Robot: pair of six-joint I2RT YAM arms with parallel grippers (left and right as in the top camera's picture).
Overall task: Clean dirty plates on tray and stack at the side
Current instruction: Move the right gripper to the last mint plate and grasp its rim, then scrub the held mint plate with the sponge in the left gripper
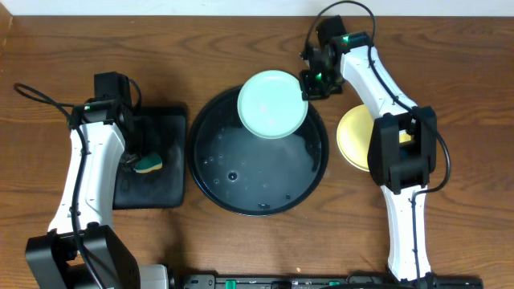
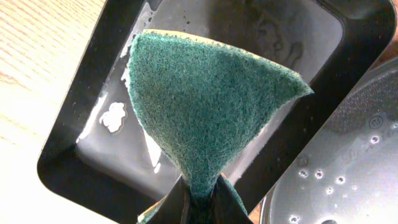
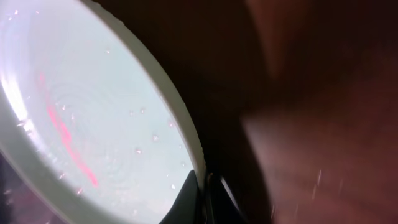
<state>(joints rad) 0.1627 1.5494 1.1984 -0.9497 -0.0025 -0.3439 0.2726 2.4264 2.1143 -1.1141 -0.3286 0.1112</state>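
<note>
The right tool (image 1: 310, 80) is closed tight on the rim of the mint plate (image 1: 272, 103). In the right wrist view its two dark fingers (image 3: 186, 198) meet at the plate's white edge, with the rim pinched between them. The grip is on the side of the plate nearest the right arm.

The mint plate sits over the far part of the round tray (image 1: 241, 181), and its far edge reaches past the tray's rim. I cannot tell if it is lifted or resting there. It has small drops of water on it and a thin pink streak across its face.

The round tray is black and wet, with drops and little bubbles on its floor.

The yellow plate (image 1: 353, 136) lies on the worktop (image 1: 48, 48) just to the right of the round tray. The right arm hides part of it.

The left tool (image 2: 199, 202) is closed tight on the sponge (image 2: 211, 106). It pinches it across the middle, so the green scrubby side fans out wide, with a thin yellow edge at the top. The sponge hangs over the small tray (image 2: 68, 155), a black one with four sides, which has wet patches and a bit of foam inside. This small tray sits to the left of the round tray, close beside it.
</note>
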